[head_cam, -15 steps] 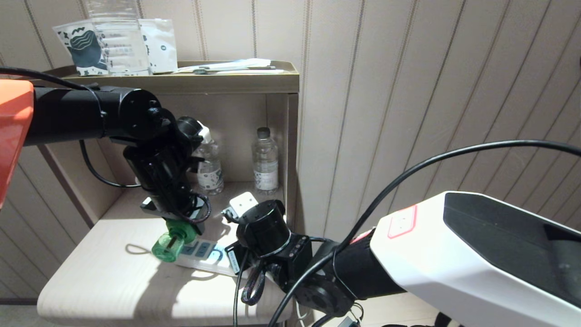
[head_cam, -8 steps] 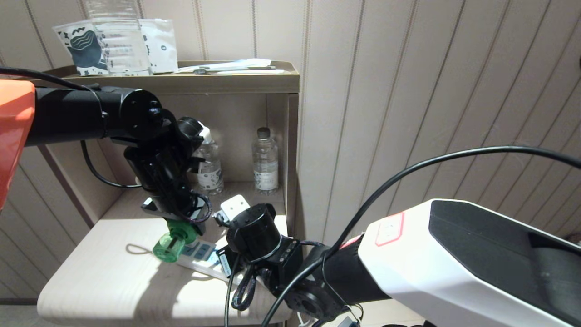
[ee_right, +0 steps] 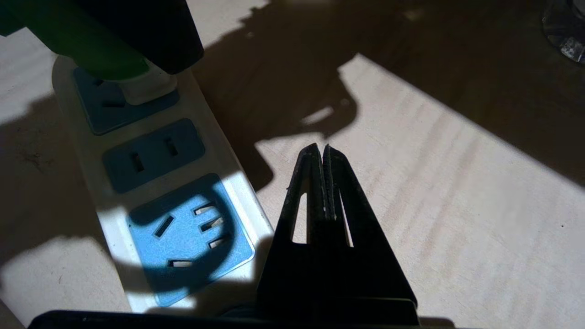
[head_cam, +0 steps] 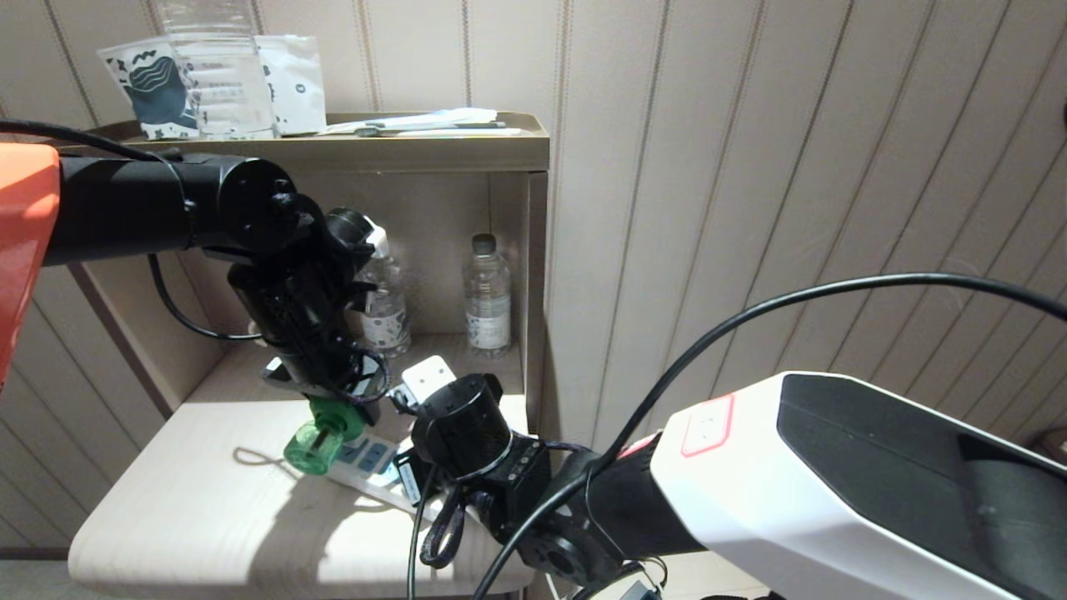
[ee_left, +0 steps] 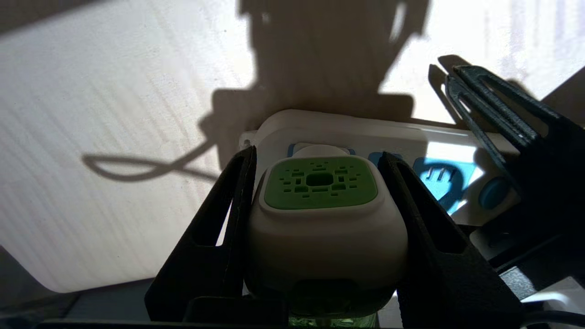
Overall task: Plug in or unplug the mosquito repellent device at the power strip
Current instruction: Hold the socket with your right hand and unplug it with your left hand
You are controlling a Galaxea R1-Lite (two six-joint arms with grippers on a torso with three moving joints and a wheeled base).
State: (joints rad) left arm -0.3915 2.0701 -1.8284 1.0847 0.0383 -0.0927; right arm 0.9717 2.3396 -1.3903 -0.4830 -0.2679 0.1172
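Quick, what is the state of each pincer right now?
Left pincer: closed on the repellent device, at the end socket of the power strip.
Right pincer: shut, holding nothing, beside the strip.

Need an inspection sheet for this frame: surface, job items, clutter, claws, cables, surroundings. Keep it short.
Surface: pale wood shelf, sunlit with hard shadows.
Job's things: mosquito repellent device at the end socket of the power strip; whether fully seated cannot be told.
Clutter: two water bottles at the back; packets and a toothbrush on the top tray.
Claws: left claw clamped on the device's white head; right claw shut, empty, beside the strip and off it.
Cables: black arm cable arching over the right arm; strip's cord not clearly seen.
Surroundings: panelled wall behind and to the right.
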